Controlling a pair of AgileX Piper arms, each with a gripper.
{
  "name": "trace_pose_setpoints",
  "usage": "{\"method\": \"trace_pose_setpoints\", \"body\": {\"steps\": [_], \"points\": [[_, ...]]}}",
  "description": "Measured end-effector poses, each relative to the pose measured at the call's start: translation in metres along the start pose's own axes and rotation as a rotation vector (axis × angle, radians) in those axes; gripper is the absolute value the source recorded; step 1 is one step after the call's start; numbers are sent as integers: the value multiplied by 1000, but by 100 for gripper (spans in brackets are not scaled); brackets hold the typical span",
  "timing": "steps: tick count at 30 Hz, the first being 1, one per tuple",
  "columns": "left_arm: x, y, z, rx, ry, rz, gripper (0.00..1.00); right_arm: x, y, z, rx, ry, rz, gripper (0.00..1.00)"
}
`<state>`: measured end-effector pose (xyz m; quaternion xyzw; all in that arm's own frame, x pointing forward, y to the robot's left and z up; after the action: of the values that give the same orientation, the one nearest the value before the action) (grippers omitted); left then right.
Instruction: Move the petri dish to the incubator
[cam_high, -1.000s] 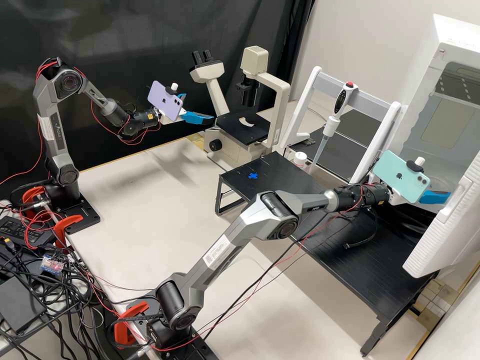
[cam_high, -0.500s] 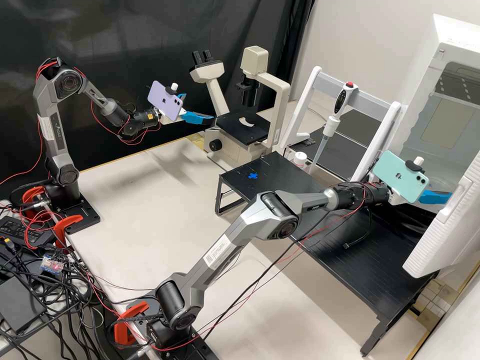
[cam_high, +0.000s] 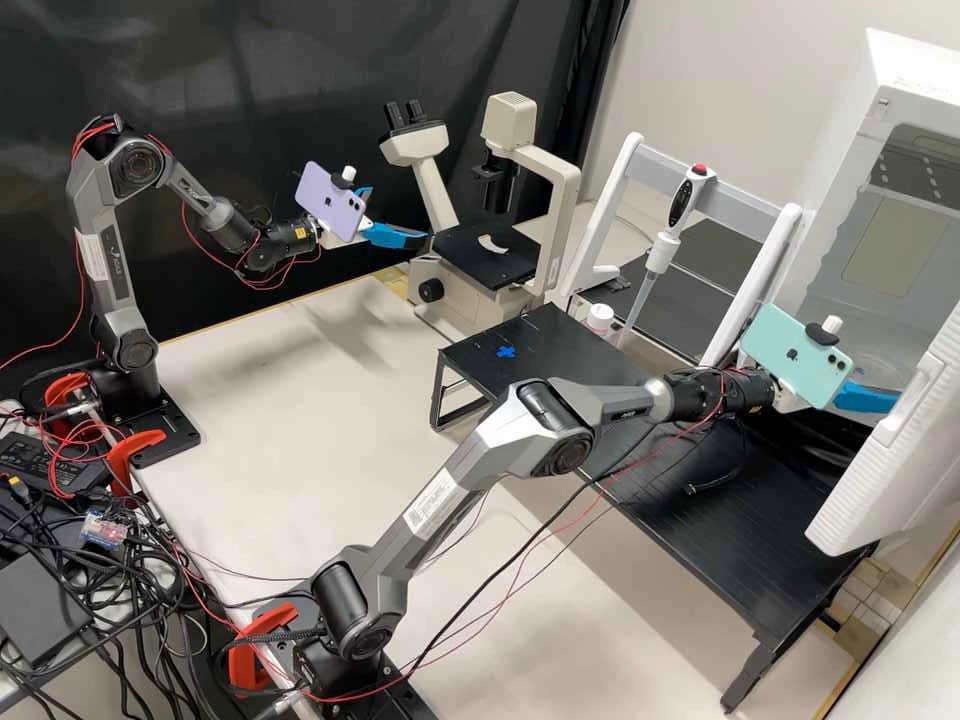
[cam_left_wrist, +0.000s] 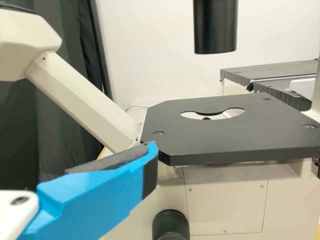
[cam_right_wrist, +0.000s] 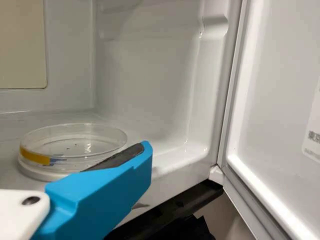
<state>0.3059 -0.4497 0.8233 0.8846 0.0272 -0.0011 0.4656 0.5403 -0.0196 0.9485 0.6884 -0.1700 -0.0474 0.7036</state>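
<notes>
Right wrist view: dish (cam_right_wrist: 75, 145) inside incubator (cam_right_wrist: 145, 85)

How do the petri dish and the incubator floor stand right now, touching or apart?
Touching. The right wrist view shows the petri dish sitting flat on the incubator floor, its lower rim against the surface with no gap beneath.

Glossy, clear plastic forms the petri dish (cam_right_wrist: 37, 169), while smooth, white, softly shining plastic lines the incubator (cam_right_wrist: 145, 90). The microscope stage (cam_left_wrist: 230, 140) wears a smooth matt black, the low stand (cam_high: 700, 520) a grooved finish, the creased curtain (cam_high: 250, 60) a faint sheen.
</notes>
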Motion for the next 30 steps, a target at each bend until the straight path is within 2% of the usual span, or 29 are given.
{"method": "trace_pose_setpoints", "body": {"steps": [1, 2, 3, 8, 10, 11, 12, 13, 15, 17, 23, 30], "points": [[0, 0, 0, 0, 0, 0, 100, -2, 0, 2, 13, 3, -2, 100], [0, 0, 0, 0, 0, 0, 100, -4, 2, 2, 2, 11, 4, 100], [0, 0, 0, 0, 0, 0, 100, -6, 2, 5, 27, 10, -1, 100], [0, 0, 0, 0, 0, 0, 100, -24, 12, 17, 54, 49, 28, 100], [0, 0, 0, 0, 0, 0, 100, -36, 16, 25, 77, 60, 30, 100], [0, 0, 0, 0, 0, 0, 100, -46, 22, 27, 75, 79, 39, 100], [0, 0, 0, 0, 0, 0, 100, -54, 22, 34, 94, 77, 31, 100], [0, 0, 0, 0, 0, 0, 100, -65, 25, 40, 87, 83, 29, 100], [0, 0, 0, 0, 0, 0, 100, -82, 30, 47, 118, 87, 33, 100], [0, 0, 0, 0, 0, 0, 100, -100, 32, 53, 132, 93, 38, 100], [0, 0, 0, 0, 0, 0, 100, -151, 28, 59, 136, 147, 54, 100], [0, 0, 0, 0, 0, 0, 100, -227, 19, 51, 128, 295, 104, 100]]}}
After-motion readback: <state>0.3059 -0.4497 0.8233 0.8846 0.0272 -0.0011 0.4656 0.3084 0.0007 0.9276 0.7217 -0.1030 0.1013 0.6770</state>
